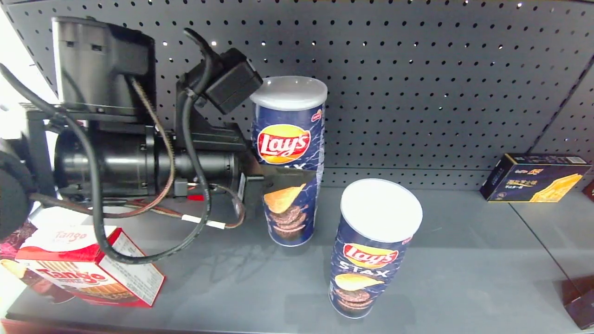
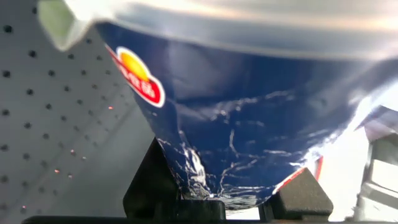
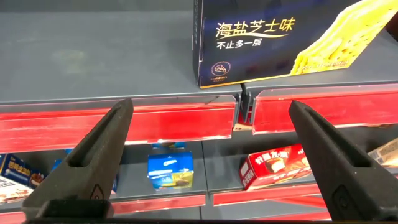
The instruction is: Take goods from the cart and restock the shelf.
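Observation:
A tall blue chips can point(image 1: 288, 139) with a white lid is held upright over the grey shelf point(image 1: 464, 260). My left gripper point(image 1: 282, 180) comes in from the left and is shut on its middle. In the left wrist view the can point(image 2: 249, 118) sits between the two dark fingers point(image 2: 152, 183). A second, identical can point(image 1: 371, 250) stands free, closer to the front and to the right. My right gripper point(image 3: 214, 180) is open with nothing in it, facing the shelf's red price strips point(image 3: 174, 121).
A red wafer box point(image 1: 88, 271) lies at the shelf's front left, under my left arm. A dark blue snack box point(image 1: 533, 178) sits at the back right and also appears as the box point(image 3: 273, 37) above the price strips. Lower shelves hold small packets point(image 3: 169, 171).

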